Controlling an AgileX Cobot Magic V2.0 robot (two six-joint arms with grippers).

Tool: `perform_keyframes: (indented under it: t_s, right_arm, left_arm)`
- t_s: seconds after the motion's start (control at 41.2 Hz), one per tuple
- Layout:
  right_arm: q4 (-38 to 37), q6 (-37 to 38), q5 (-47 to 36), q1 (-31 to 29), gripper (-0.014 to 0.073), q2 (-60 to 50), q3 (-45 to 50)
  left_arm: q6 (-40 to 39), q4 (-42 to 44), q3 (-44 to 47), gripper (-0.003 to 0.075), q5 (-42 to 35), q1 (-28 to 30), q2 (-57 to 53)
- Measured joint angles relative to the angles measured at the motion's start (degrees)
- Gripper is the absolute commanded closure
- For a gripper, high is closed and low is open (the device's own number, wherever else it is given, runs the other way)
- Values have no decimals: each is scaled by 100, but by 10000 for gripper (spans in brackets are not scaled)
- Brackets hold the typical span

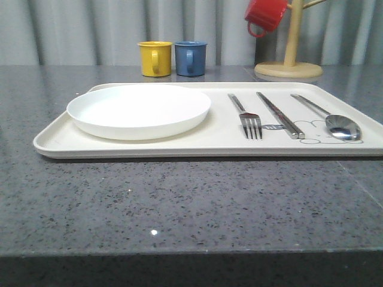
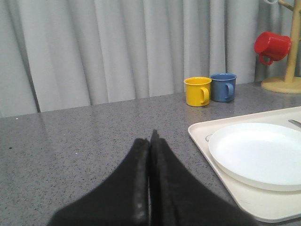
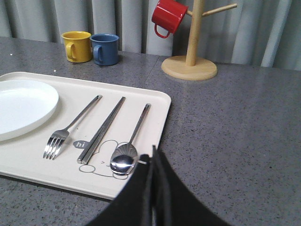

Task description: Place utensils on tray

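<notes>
Tray [image 1: 149,146] ahead of both my grippers, flat on counter. Plate [image 1: 139,110] on tray's left half, just ahead-right of my left gripper [image 2: 150,136]. Chopsticks [image 1: 279,115] on tray between fork [image 1: 250,122] and spoon [image 1: 341,125]; spoon bowl just ahead of my right gripper [image 3: 154,153]. Both sets of jaws pressed together, holding nothing. All four items on tray; task appears complete. Chopstick alignment with rabbit print unclear from this angle. Nothing left to place, in my judgement.

The tray [image 1: 149,146] and mug tree [image 1: 290,66] run off frame.
</notes>
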Motion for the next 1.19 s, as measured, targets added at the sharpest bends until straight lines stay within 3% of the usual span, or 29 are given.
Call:
perform_keyframes:
  t_s: [0.727,0.994,1.188]
  right_arm:
    - [0,0,-4,0,707,0,0]
    - [0,0,-13,0,707,0,0]
    - [0,-8,-13,0,707,0,0]
  left_arm:
    - [0,0,26,739,0,11,-23]
    - [0,-108,728,739,-71,379,-454]
    - [0,-131,1383,739,-592,586,-454]
